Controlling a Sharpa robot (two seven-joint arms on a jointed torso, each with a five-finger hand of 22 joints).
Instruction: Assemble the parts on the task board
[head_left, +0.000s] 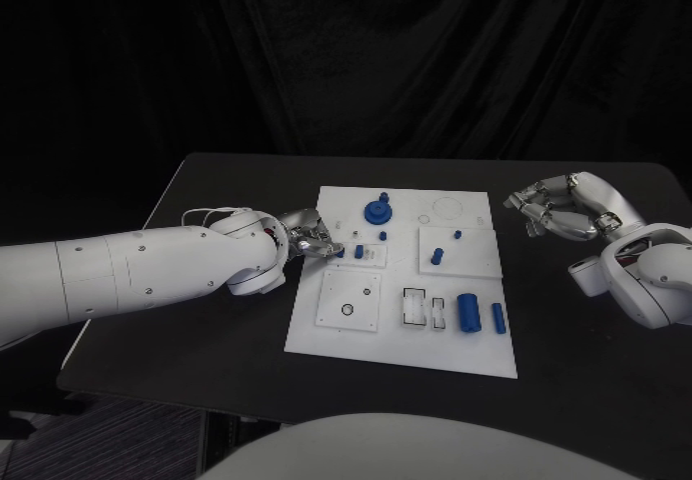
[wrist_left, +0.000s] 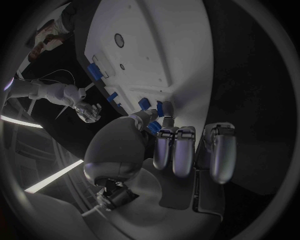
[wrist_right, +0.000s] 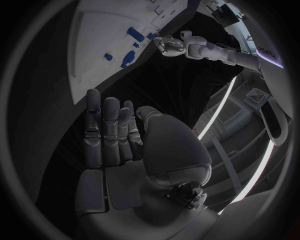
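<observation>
Head view: my left hand (head_left: 310, 238) reaches over the board (head_left: 346, 335) edge, fingertips pinching a small blue part (head_left: 340, 253). I judge I should lower it straight, keeping the pinch light. My right hand (head_left: 565, 208) hangs beside the board, fingers loosely curled, holding nothing.

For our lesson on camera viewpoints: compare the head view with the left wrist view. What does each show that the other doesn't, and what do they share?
Head view alone: the whole of the task board.

Left wrist view alone: the left robot hand from behind, with a small blue part at its fingertips.

Both: the white task board, the blue gear-like part at its far end, the large blue cylinder lying near its front edge, and the right robot hand off the board, holding nothing.
</observation>
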